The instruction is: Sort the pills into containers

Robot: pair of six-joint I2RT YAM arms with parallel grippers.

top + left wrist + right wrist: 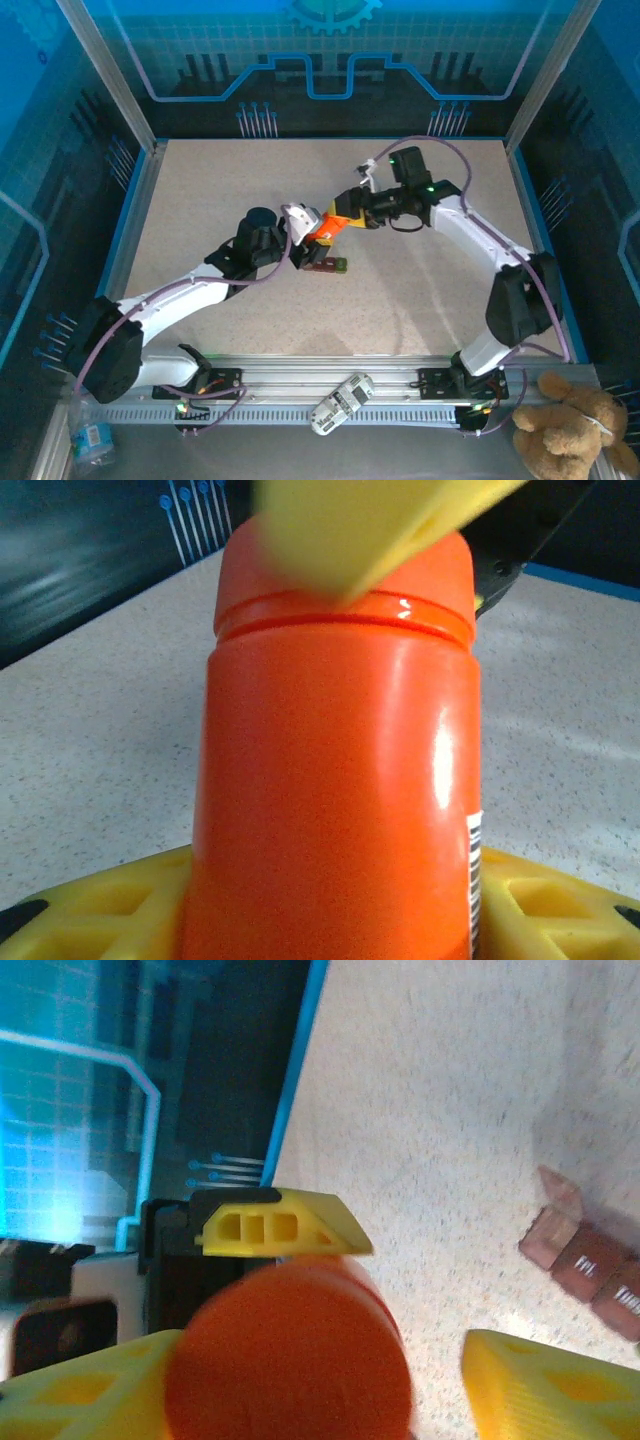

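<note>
- the left jaws are clamped on the body of an orange cylindrical plastic bottle (330, 780), with yellow fingers (90, 910) pressed to both its sides.
- the right jaws stand parted around the bottle's orange cap (290, 1360), a gap showing beside one of them.
- the dark red strip of joined compartments with a green end (326, 265) lies on the speckled tabletop (420, 300), just beside the left jaws and touching neither pair.
</note>
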